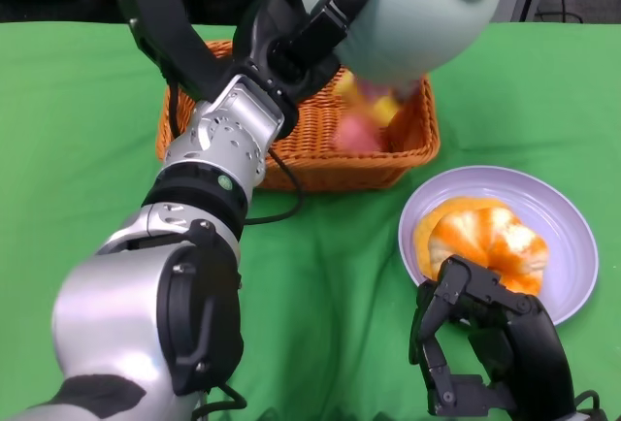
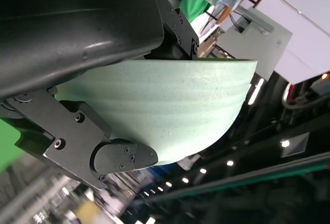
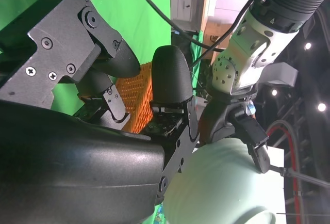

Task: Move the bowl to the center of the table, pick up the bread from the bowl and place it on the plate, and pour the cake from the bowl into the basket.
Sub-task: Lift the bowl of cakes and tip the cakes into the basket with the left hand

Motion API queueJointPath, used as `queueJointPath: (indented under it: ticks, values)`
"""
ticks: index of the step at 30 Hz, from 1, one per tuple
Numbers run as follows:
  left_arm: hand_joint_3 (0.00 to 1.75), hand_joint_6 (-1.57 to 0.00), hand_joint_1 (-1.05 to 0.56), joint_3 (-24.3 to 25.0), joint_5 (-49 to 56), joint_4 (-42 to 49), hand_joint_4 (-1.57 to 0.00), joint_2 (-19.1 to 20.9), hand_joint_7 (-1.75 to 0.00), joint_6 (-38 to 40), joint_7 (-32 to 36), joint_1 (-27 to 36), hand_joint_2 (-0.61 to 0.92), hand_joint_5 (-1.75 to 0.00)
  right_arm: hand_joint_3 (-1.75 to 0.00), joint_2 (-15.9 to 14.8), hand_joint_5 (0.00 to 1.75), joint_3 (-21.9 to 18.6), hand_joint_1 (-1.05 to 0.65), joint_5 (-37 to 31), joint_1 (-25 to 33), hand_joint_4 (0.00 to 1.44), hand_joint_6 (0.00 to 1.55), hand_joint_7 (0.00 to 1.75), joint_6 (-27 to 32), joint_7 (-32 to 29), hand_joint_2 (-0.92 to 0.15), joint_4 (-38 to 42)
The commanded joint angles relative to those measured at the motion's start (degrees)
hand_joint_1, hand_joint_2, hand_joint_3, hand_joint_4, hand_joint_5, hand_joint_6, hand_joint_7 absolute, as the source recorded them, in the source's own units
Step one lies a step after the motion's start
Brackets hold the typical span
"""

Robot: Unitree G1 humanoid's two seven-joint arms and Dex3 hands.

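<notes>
- Head view: the table [image 1: 78, 130], covered in green cloth, fills the frame from edge to edge.
- The left arm [image 1: 184, 217], silver with black joints, reaches up from the lower left toward the far middle of the table; a black cable hangs beside it.
- The bowl [image 1: 417, 14], pale green, is gripped by the left hand [image 1: 301, 33] and tipped steeply above the basket, its base ring turned toward the camera and its mouth facing down and away. In the left wrist view the bowl [image 2: 170, 110] fills the middle, ribbed on its outside, with black fingers [image 2: 124, 157] pressed against its wall.
- The basket [image 1: 408, 140], orange wicker, sits at the far middle of the table, directly under the bowl.
- The plate [image 1: 572, 237], lilac, lies on the near right, just beside the basket's near right corner and not touching it.
- The bread [image 1: 485, 237], orange and pale yellow, rests on the plate.
- The right hand [image 1: 485, 343] is low at the near right, over the plate's near rim, holding nothing; its fingers are closed and loosely curled.
- The cake [image 1: 364, 115] shows as a blur of pink and yellow pieces between the bowl's mouth and the basket floor.
- In the right wrist view, a small "4" can be read on the black collar of the left arm [image 3: 268, 22]; no other writing is legible.
</notes>
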Motion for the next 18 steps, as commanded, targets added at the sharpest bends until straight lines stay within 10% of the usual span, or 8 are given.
queueJointPath:
  ticks: [1,15,18]
  values:
    - [0.94,-0.6,-0.07,2.1,-2.5,-0.3,-0.76,0.1,-1.65,1.5,2.5,-3.0,0.7,-1.75,-1.48,-0.3,1.75,-0.4,-0.06,0.3,-0.3,0.88,0.71,1.58,-1.0,-0.1,-0.34,0.5]
    - [0.91,-0.57,-0.09,8.7,-9.0,0.4,-0.75,0.3,-1.69,6.7,9.3,-3.3,0.68,-1.75,-1.47,-0.3,1.75,-0.7,-0.06,-0.2,-0.4,0.88,0.71,1.61,-1.4,-0.4,-0.34,0.9]
    - [0.49,-0.53,-0.16,11.4,-12.0,0.8,-0.77,0.5,-1.69,8.7,11.7,-3.5,0.9,-1.75,-1.47,-0.3,1.75,-0.9,-0.07,-0.6,-0.6,0.88,0.71,1.61,-1.5,-0.8,-0.35,1.3]
